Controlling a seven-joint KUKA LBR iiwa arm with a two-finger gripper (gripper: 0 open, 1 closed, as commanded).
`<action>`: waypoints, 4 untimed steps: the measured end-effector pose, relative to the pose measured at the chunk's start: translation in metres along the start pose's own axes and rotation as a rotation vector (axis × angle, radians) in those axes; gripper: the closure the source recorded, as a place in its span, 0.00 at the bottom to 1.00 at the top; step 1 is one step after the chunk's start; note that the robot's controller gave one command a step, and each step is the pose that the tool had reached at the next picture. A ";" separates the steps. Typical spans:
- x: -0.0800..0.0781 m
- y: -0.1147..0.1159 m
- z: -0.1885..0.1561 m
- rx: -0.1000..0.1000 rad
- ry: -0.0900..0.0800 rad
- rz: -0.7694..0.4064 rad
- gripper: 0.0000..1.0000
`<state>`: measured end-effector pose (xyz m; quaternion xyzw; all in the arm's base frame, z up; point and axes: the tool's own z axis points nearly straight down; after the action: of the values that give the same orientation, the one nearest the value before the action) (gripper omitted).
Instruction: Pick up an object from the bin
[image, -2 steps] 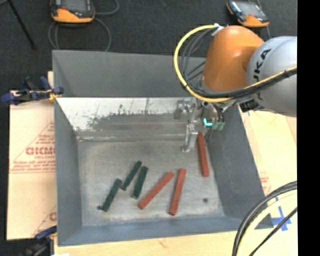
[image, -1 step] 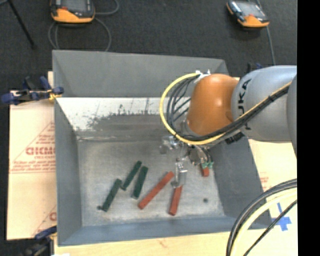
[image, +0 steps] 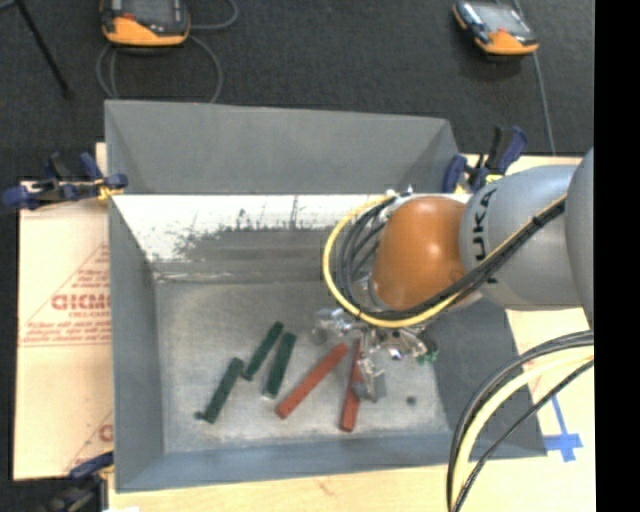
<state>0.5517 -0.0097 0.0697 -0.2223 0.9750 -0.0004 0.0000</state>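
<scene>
So, how far along is the pick?

Early, I'd judge. Start at the near wall of the bin (image: 280, 462): every piece I can make out lies flat on the floor, and nothing is raised.

What lies closest to us?

A short red stick (image: 348, 410), pointing roughly toward us. Its far end runs up under the gripper (image: 366, 374). Just to its left a longer red stick (image: 308, 386) lies on a slant, with its upper end near the gripper too. Further left is a lone green stick (image: 221, 390), well apart from the tool.

And behind those?

A pair of green sticks (image: 272, 356) lying side by side near the middle of the floor. Level with them, the gripper hangs low over the right part of the floor, above the short red stick's far end.

Is it gripping that stick?

I cannot tell. The metal hardware at the tip blends together from this angle, so whether it is apart, together or clamped on the stick is unclear. It may be touching the stick, but I would not claim a hold.

Further back?

The orange cover (image: 420, 250) and looped cables on the wrist, then the grey arm (image: 530, 235) coming in from the right. The far wall behind them is bare.

So what is left?

Most of it, by my reading. The approach looks done, but a firm grasp and the lift clear of the bin are not yet shown.
</scene>
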 end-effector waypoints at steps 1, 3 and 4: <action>-0.002 -0.001 -0.004 0.001 -0.002 0.001 1.00; -0.003 0.000 -0.004 0.002 -0.006 0.001 1.00; -0.012 -0.018 -0.142 0.007 -0.011 -0.177 1.00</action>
<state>0.5699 -0.0208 0.2120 -0.3078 0.9514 -0.0025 0.0060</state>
